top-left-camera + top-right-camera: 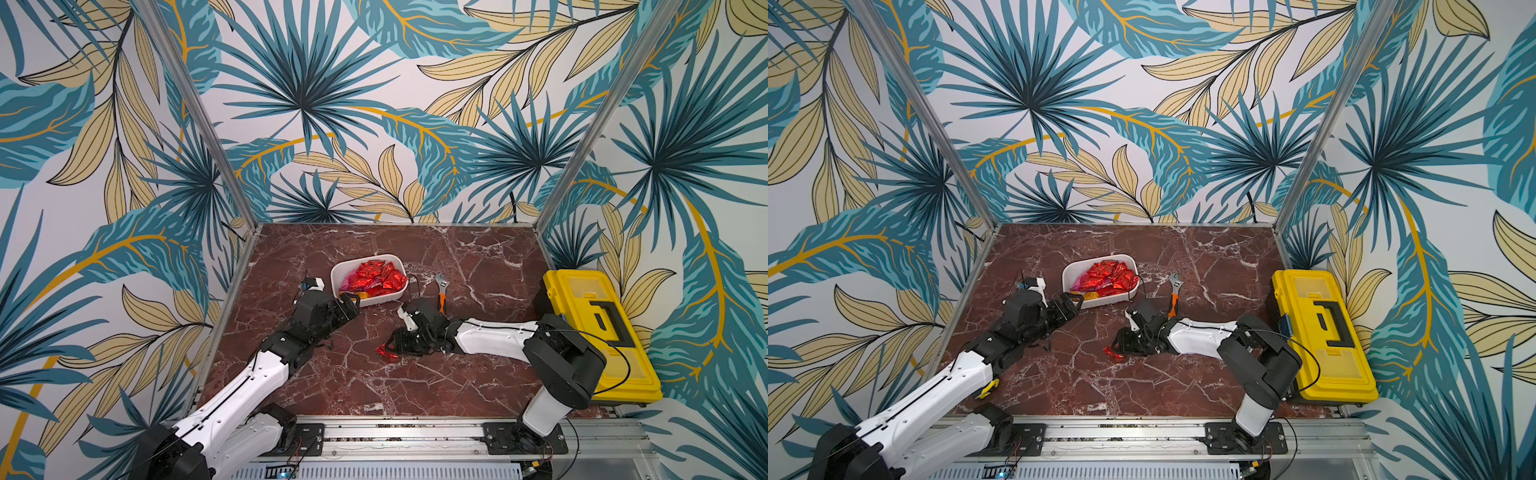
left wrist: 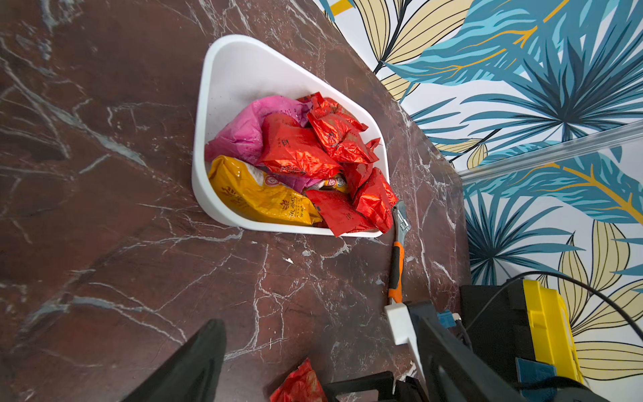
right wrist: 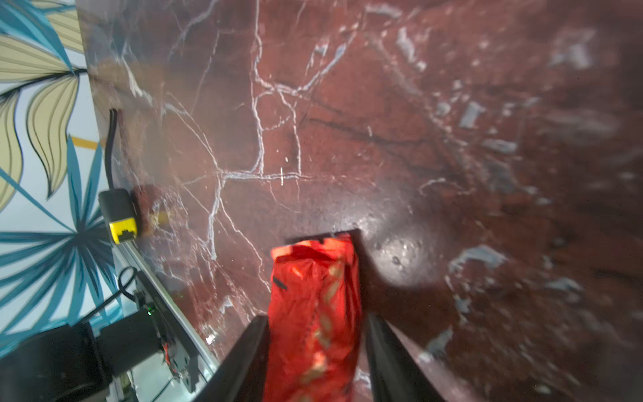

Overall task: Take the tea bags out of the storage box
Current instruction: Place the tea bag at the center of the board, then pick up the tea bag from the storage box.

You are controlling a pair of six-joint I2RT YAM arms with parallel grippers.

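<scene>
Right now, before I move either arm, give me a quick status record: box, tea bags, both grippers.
box: white, on the table
tea bags: red, pink and yellow heap inside the box
left gripper: open, empty, beside the box
right gripper: low over the table, grip unclear
loose tea bag: red, between the right gripper's jaws
nearby: wrench, toolbox

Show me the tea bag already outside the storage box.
The red tea bag between the jaws of the right tool; the other tea bags lie in the storage box.
</scene>
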